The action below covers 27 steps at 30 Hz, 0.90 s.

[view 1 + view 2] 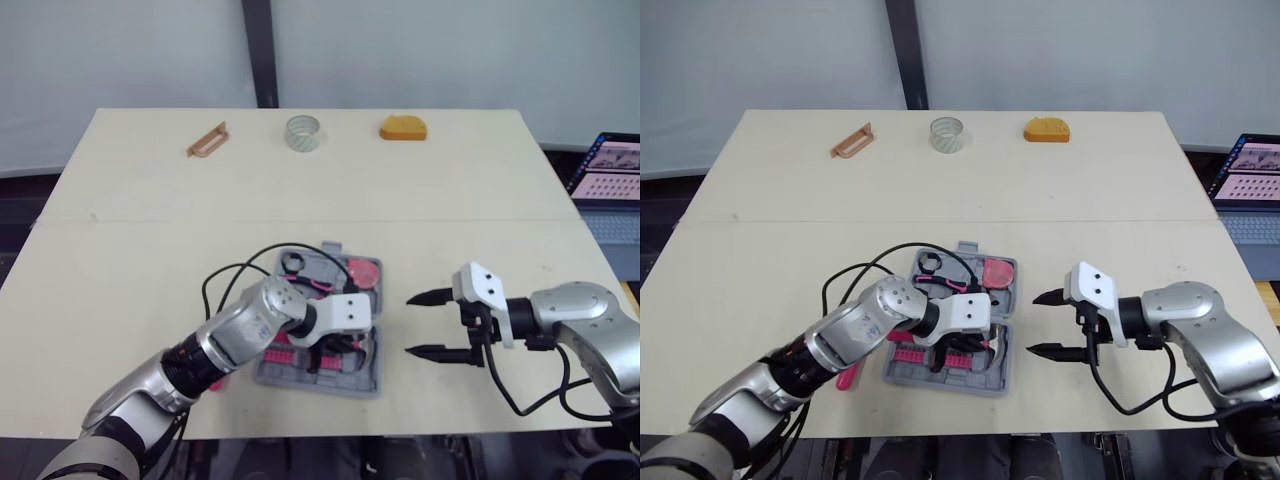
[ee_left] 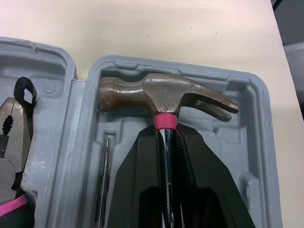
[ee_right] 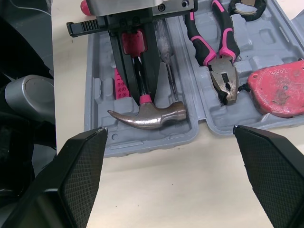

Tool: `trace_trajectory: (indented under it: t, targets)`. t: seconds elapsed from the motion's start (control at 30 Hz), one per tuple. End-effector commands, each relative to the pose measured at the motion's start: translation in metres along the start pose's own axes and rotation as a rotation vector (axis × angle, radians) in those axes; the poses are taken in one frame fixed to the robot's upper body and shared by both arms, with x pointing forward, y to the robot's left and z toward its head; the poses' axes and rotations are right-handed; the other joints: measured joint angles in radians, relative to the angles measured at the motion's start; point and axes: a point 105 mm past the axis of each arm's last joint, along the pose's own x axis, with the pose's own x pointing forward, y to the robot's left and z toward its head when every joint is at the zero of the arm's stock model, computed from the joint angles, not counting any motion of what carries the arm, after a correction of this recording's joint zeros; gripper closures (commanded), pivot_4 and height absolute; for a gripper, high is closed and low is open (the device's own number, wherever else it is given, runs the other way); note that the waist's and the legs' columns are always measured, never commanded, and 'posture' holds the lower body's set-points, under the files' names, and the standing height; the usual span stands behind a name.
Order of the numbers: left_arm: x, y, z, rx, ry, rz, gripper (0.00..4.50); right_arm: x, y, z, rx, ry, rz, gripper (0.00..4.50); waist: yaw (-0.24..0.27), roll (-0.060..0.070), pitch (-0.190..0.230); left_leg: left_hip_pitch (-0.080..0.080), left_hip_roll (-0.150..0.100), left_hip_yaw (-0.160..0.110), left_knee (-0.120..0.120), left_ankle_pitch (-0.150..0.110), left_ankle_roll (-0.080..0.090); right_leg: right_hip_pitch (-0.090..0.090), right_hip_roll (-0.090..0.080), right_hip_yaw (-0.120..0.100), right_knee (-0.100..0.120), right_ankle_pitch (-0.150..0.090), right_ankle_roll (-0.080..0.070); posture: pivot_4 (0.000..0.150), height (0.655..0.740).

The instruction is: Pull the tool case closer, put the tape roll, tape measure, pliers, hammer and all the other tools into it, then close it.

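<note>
Grey plastic tool case (image 3: 152, 140) lies open on the table (image 1: 150, 230), near the front edge, both halves facing up. In the nearer half the hammer (image 2: 161, 92) lies with its steel head at the right-hand end, over the moulded recess; whether it is fully seated cannot be told. The left gripper (image 3: 142, 92) reaches down into this half, its two black fingers clamped on the hammer's shaft just below the pink collar under the head. A pink-handled item (image 1: 848, 377) lies on the table just beside the case's left side, partly hidden by the left arm; its kind cannot be told.

In the farther half lie the pliers (image 3: 221, 66), pink and black in the handles, and beside them, at the far right corner, the red tape measure (image 3: 278, 88).

Right of the case and apart from it, the right gripper (image 1: 412, 324) hovers with fingers spread wide, holding nothing, tips pointed at the case.

Along the far edge, well apart from the case, stand a brown handled object (image 1: 207, 141), a clear cup (image 1: 303, 132) and an orange object (image 1: 403, 128). A laptop (image 1: 608, 170) sits off the table's right side.
</note>
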Motion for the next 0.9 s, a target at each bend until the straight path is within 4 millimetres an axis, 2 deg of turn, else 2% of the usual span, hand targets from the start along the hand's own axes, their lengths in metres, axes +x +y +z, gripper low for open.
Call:
trace_trajectory:
  t: [0.03, 0.9]
  targets:
    - [0.0012, -0.0040, 0.0061, 0.042, -0.020, -0.006, 4.47, -0.0042, 0.0006, 0.0078, -0.034, -0.015, -0.016, 0.00, 0.000, 0.000, 0.000, 0.000, 0.000, 0.000, 0.000, 0.000, 0.000, 0.000, 0.000, 0.000, 0.000, 0.000, 0.000, 0.150, 0.7400]
    - [0.0037, -0.0005, 0.0048, 0.070, -0.027, 0.005, 4.47, -0.0035, 0.0013, 0.0063, -0.031, -0.018, -0.017, 0.00, 0.000, 0.000, 0.000, 0.000, 0.000, 0.000, 0.002, 0.000, 0.000, 0.000, 0.000, 0.000, 0.001, 0.000, 0.000, 0.150, 0.7400]
